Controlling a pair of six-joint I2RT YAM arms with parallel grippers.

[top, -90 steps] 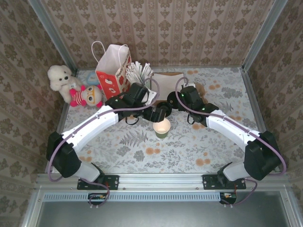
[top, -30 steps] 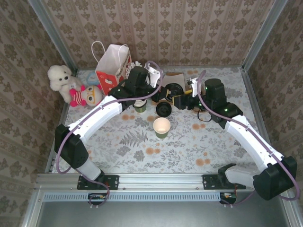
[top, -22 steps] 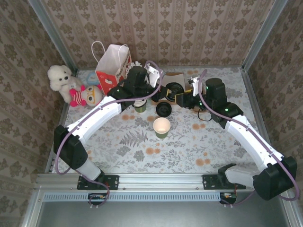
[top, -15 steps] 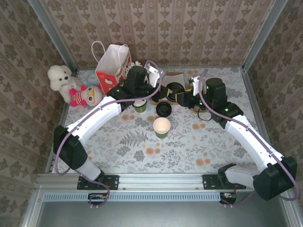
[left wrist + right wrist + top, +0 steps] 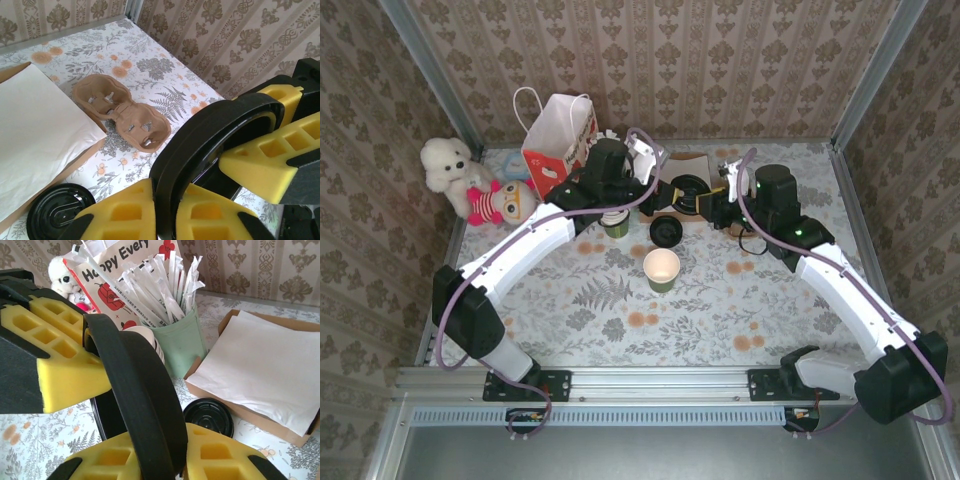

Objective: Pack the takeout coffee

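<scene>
Up off the table and standing on edge: a black lid, caught from two sides at once. Pinched along the near rim by the left gripper, yellow pads pressed flat against both faces, no gap to see. Pinched again on the far side by the right gripper, closed down on the same rim, foam tight to the plastic. From above, meeting toward the back of the table, wrists nose to nose with the lid between. Down below and left of that pair, tucked half under the left arm: the takeout coffee, upright on the floral surface, dark green with a white rim, touched by neither gripper. Just right of it, lying flat, a second black lid. Nearer the bases, standing alone, an open cream-lined cup. Behind the action, a brown tray of white napkins, a moulded cup carrier just beside it, a pale green holder stuffed with wrapped straws, and a red-and-white paper bag at the back left.
</scene>
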